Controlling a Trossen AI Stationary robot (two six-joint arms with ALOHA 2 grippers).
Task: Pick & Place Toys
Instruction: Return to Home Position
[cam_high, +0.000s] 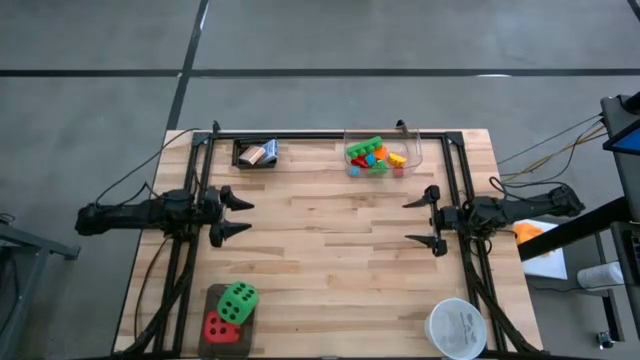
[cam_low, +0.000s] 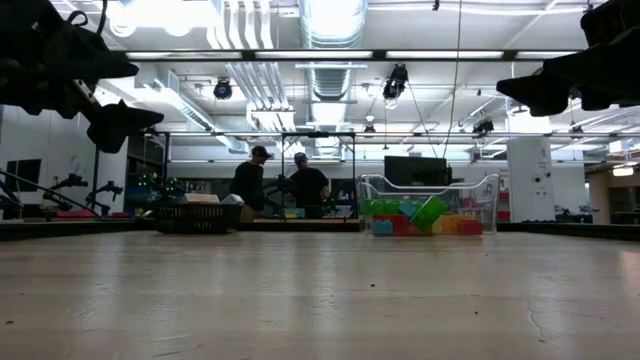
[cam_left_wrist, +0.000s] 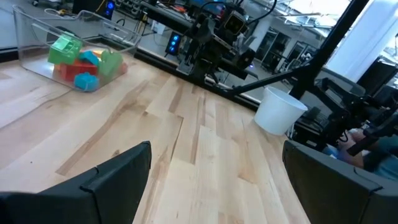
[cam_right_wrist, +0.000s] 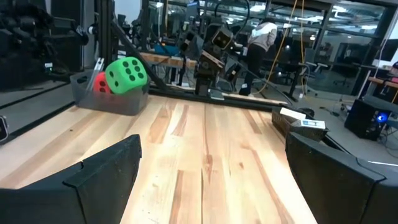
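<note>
Looks safe, left gripper (cam_high: 250, 218) mid left and right gripper (cam_high: 407, 221) mid right, fingers apart and empty, barring a stray swing into the upper-centre tub (cam_high: 418, 152).

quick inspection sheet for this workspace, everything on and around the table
surface: wooden table, bare in the middle.
job's things: coloured bricks inside the clear tub at the far edge; green die and red die in a dark tray at the near left corner; card packs in a black tray at the far left.
clutter: white bowl at the near right corner.
grippers: left gripper and right gripper both open, empty, raised at the table's sides.
cables: cables run across the floor off the table's right.
surroundings: two people stand in the room behind the table.
</note>
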